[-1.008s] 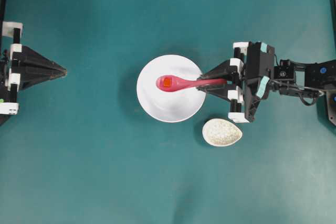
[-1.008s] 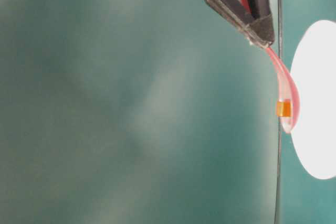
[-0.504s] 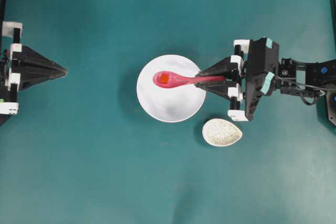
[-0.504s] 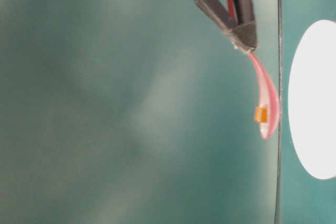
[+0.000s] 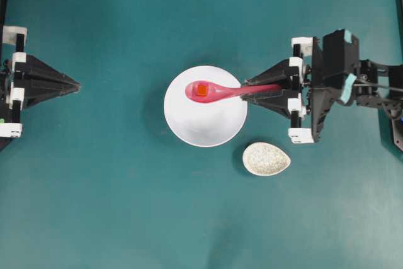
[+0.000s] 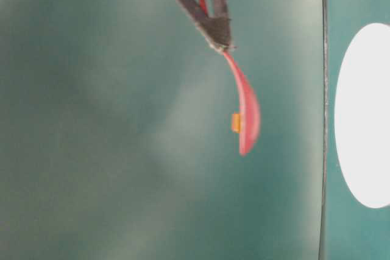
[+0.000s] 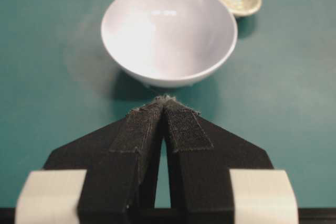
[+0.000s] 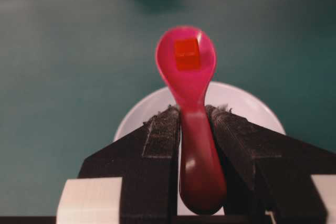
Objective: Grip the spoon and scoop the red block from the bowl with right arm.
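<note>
At the far left of the overhead view the left gripper (image 5: 74,84) rests well apart from everything, its jaws drawn together on nothing, tips pointing right toward the white bowl (image 5: 189,127); its own camera shows the fingertips (image 7: 165,99) meeting just short of the bowl's near wall, and the bowl's inside holds no block. Moving right, the spoon (image 5: 227,91) hangs over the bowl's upper half, its oval end toward the left and its handle running straight right, level with the table's long side. The red block (image 5: 201,90) sits in the spoon's oval end, and the table-level view shows that end raised clear of the bowl, so the scoop looks done in my judgement. The right gripper (image 5: 245,91) clamps the handle between its pads (image 8: 161,129), fingers narrowed onto it, with the block lying straight out ahead of the fingers along the spoon's long axis. Any coming move depends on keeping that axis level, or the block could slide off. Just right of the bowl's near edge lies the speckled grey spoon rest (image 5: 266,159), untouched.
</note>
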{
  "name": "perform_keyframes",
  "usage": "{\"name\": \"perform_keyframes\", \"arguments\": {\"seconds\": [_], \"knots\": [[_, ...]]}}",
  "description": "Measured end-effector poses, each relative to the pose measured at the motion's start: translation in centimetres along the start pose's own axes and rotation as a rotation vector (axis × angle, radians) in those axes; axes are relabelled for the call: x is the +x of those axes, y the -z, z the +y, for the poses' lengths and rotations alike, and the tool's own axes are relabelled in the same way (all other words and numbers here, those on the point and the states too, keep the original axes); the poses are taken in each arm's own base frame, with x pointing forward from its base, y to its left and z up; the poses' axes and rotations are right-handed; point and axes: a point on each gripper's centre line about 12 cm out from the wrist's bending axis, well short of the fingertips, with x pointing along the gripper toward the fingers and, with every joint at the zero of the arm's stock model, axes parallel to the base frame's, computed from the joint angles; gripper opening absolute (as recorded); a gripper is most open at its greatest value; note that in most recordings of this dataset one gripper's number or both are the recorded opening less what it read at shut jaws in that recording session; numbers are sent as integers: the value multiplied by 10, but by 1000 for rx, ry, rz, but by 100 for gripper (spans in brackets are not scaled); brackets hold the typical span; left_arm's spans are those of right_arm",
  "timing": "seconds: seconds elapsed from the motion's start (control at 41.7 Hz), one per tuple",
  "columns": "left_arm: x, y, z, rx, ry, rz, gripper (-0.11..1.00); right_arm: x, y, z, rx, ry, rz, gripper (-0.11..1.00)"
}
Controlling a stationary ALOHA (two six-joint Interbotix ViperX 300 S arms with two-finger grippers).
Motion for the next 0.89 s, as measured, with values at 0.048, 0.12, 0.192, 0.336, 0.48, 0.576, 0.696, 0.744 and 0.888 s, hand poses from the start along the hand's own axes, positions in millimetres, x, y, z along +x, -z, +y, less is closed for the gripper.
{"name": "perform_keyframes", "arguments": {"seconds": [0.048,0.12,0.192,0.336,0.48,0.576,0.696,0.744,0.888], "knots": [[0,0,0,1,1,0,0,-2,-4,0,2,-2,4,25],[0,0,0,0,0,0,0,-3,-8,0,6,-4,10,25],[0,0,0,0,0,0,0,-4,-9,1,5,-8,18,25],[0,0,0,1,1,-2,0,-4,-10,1,9,-8,21,25],[-1,0,0,1,1,-2,0,-4,-10,1,8,-7,19,25],[-1,0,0,0,0,0,0,-4,-10,0,9,-5,19,25],[-1,0,0,0,0,2,0,-4,-10,0,9,-5,19,25],[-1,0,0,0,0,2,0,-4,-10,0,9,-5,19,25],[-1,0,0,0,0,2,0,-4,-11,0,9,-4,19,25]]}}
